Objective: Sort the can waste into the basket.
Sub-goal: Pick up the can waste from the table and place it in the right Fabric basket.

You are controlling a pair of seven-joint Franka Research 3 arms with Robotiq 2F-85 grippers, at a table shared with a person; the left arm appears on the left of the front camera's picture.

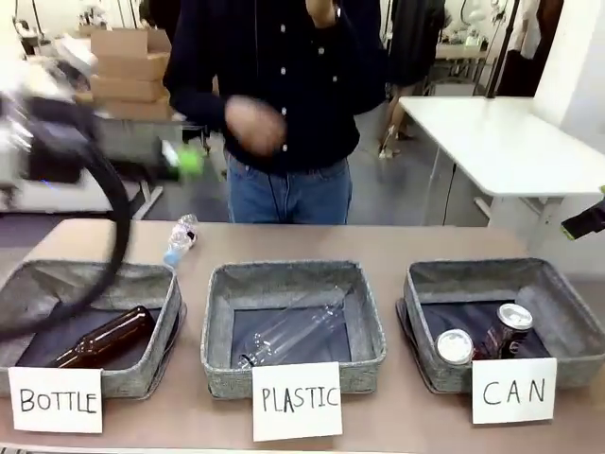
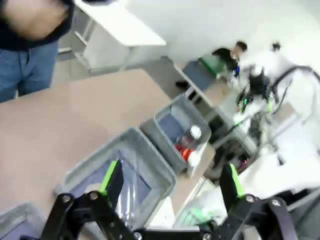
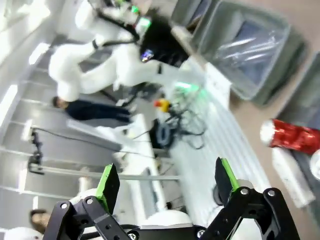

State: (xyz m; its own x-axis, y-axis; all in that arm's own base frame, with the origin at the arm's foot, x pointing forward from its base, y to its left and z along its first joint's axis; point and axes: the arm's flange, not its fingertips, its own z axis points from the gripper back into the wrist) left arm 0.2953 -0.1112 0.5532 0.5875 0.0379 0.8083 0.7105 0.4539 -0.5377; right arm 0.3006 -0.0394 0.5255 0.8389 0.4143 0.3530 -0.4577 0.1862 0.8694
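The grey "CAN" basket (image 1: 567, 326) stands at the right of the table. Two cans lie inside it: a black can (image 1: 510, 333) leaning at the right and a red can (image 1: 456, 347) with its silver top facing me. My left gripper (image 1: 184, 161) hangs blurred high above the table's left side, open with nothing between its fingers (image 2: 111, 177). The left wrist view looks down the basket row to the CAN basket (image 2: 190, 107) and the red can (image 2: 186, 147). My right gripper (image 3: 167, 179) is open and empty, off the table's right edge (image 1: 586, 219), with the red can (image 3: 295, 136) in its view.
A "BOTTLE" basket (image 1: 142, 279) at the left holds a brown glass bottle (image 1: 104, 339). The middle "PLASTIC" basket (image 1: 369, 326) holds a clear bottle (image 1: 293, 331). Another clear plastic bottle (image 1: 180, 236) lies on the table behind the left basket. A person (image 1: 284, 85) stands at the far side.
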